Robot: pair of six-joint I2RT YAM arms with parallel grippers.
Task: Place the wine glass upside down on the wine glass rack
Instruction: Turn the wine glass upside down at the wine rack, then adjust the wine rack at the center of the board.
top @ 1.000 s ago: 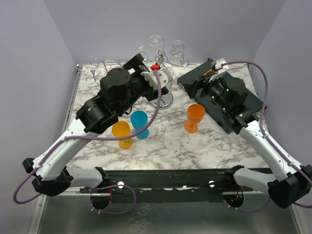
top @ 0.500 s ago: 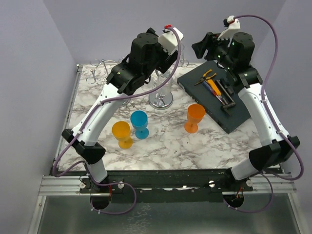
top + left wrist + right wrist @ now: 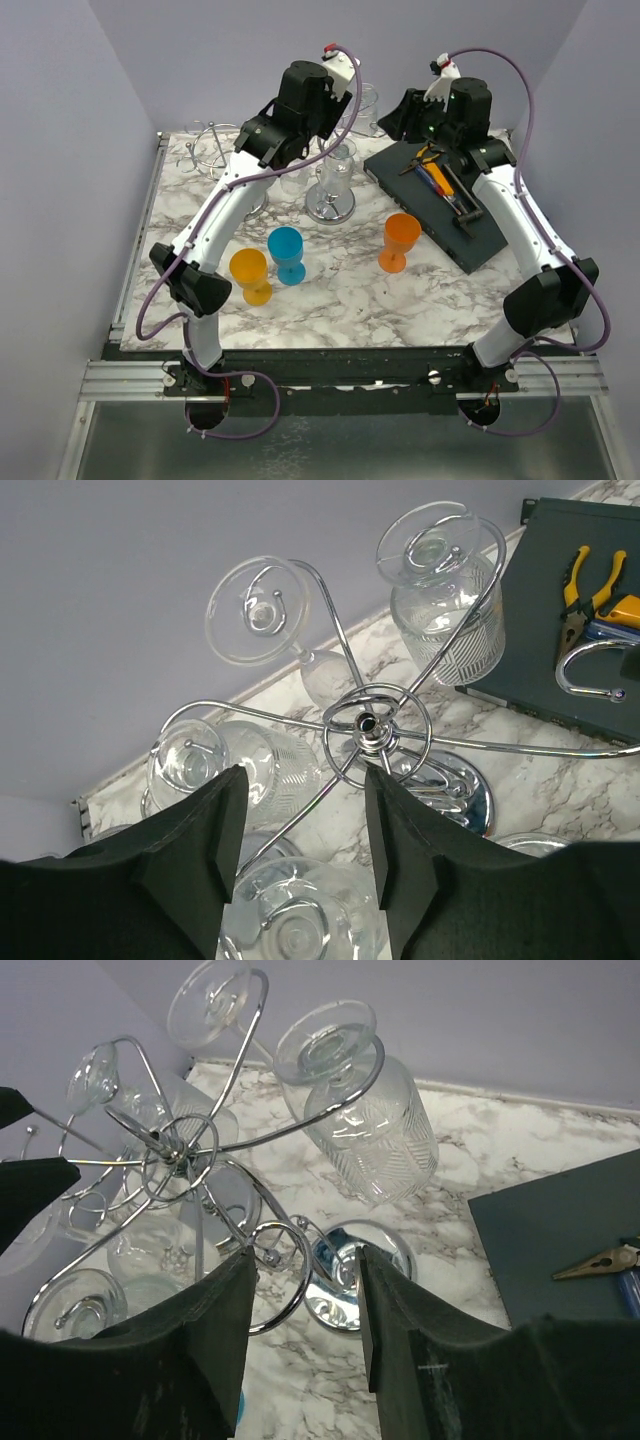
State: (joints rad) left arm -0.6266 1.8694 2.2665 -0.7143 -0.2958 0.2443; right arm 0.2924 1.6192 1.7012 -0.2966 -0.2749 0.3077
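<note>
The left gripper [image 3: 305, 780] hangs high by the rack with its black fingers parted and nothing between them. The right gripper [image 3: 307, 1260] is likewise spread and empty, looking down from the other side. Neither is grasping a glass.

Ahead of and below both stands the chrome wire rack [image 3: 375, 723], its curled arms fanning out from a central ring hub. In the left wrist view, clear cut-glass wine glasses [image 3: 445, 600] hang from it at roughly 1, 11, 9 and 6 o'clock of the hub. Each is inverted, its flat foot caught in a wire loop so the bowl dangles and cannot slip out. The arm reaching toward 3 o'clock ends in a bare loop [image 3: 587, 670].

I judge the task's glass to be among those already hung, though I cannot tell which.

From overhead, a dark grey tray [image 3: 490, 235] with yellow-handled pliers [image 3: 432, 172] lies at 3 o'clock of the rack. Upright orange [image 3: 400, 240], blue [image 3: 287, 252] and yellow [image 3: 248, 275] plastic goblets stand around 5 to 7 o'clock on the white marble table [image 3: 350, 300].
</note>
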